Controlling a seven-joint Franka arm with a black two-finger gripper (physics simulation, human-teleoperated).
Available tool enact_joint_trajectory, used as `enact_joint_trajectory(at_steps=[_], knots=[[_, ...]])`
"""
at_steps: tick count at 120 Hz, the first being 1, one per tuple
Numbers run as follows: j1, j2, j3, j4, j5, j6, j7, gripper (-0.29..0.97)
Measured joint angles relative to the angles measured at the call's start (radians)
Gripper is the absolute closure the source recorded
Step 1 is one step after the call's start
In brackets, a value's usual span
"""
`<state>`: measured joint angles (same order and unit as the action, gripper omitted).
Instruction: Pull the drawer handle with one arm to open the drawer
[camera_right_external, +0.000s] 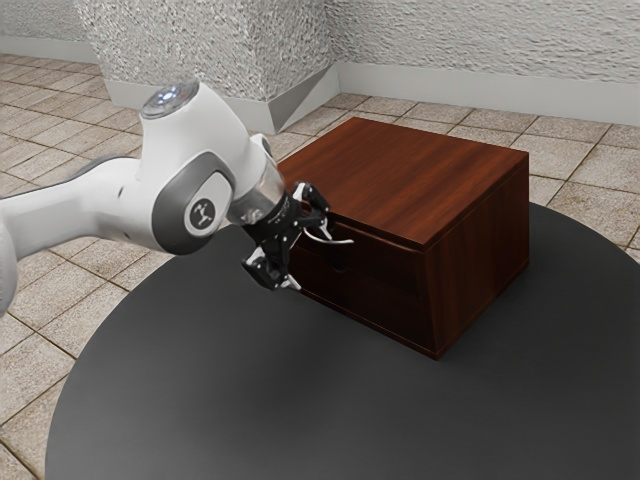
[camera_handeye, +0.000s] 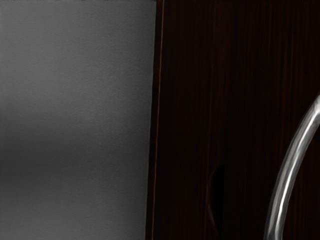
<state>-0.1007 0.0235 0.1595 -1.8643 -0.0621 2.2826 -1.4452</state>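
where the round tabletop (camera_right_external: 300, 400) nears its far edge sits a cabinet (camera_right_external: 420, 190), drawer (camera_right_external: 370, 275) front facing the exterior view's left. the handle (camera_right_external: 336, 239) runs level along that front, right at the claw (camera_right_external: 312, 222); i cannot tell its grip.

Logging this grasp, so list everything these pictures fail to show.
1. Curved silver metal handle: wrist view, both ends cut off by the frame edge.
2. Dark red-brown wooden drawer cabinet: exterior view, black gripper covers part of its front; how far it is open is unclear.
3. Round black table: exterior view, cut off at the lower edge.
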Motion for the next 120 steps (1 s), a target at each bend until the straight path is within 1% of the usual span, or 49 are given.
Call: enact_joint_trajectory(at_steps=[17, 46, 60, 83, 120], knots=[[0.005, -0.007, 0.000, 0.001, 0.001, -0.006, 0.000, 0.22], [-0.002, -0.016, 0.011, 0.003, 0.003, -0.025, 0.001, 0.56], [-0.001, -0.029, 0.012, 0.002, 0.005, -0.041, 0.001, 0.67], [-0.005, -0.062, 0.017, -0.018, 0.011, -0.063, 0.003, 0.75], [0.015, -0.155, 0.014, -0.104, 0.019, -0.085, 0.002, 0.78]])
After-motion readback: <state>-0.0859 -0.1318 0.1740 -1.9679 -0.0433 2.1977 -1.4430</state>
